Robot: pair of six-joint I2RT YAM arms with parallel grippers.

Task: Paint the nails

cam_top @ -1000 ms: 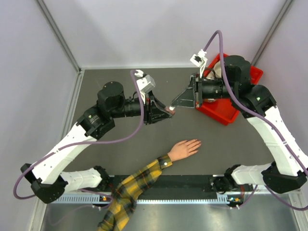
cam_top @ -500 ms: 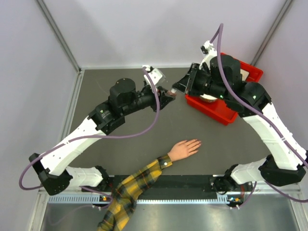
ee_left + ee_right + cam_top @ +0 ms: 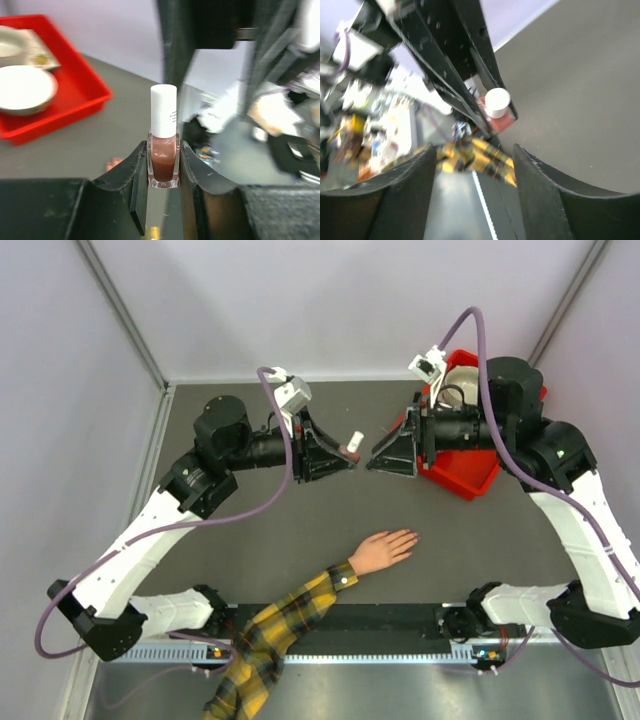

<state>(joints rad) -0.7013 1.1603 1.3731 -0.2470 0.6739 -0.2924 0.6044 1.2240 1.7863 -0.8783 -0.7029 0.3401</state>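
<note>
A small nail-polish bottle of brown polish with a white cap stands upright between the fingers of my left gripper, which is shut on it. From above, the left gripper holds the bottle over the mid table. My right gripper faces it from the right, open, a short gap from the cap. The right gripper has nothing between its fingers. The peach mannequin hand lies flat below, plaid sleeve trailing left; its nails are too small to make out.
A red tray sits at the back right under the right arm, holding a white bowl. Grey walls close in the dark table on the left, back and right. A black rail runs along the near edge.
The right gripper has opened and drawn back from the bottle's cap. Both grippers shifted a little toward the back, then returned. The left gripper keeps the bottle.
</note>
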